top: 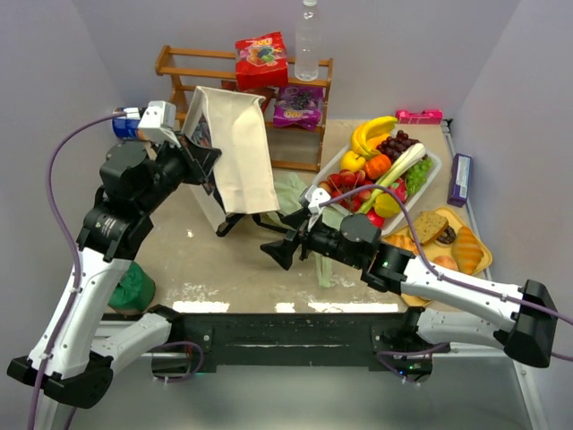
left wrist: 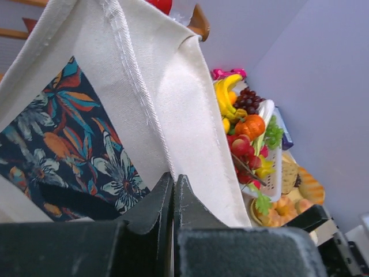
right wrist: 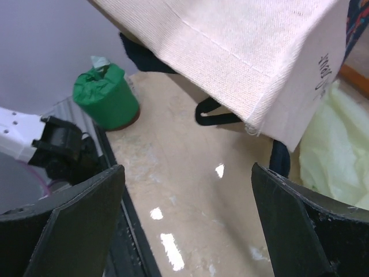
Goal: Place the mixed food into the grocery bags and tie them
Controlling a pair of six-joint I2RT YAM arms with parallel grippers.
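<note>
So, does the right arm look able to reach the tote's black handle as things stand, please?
Probably yes: the open right gripper faces the handle, which hangs below the tote that the left gripper holds up, and nothing lies between them.

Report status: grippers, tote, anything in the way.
Left gripper shut on tote, holding it raised. Right gripper open, empty, near tote's lower edge. Pale green bag on table behind tote; black handle dangles ahead of right gripper.
</note>
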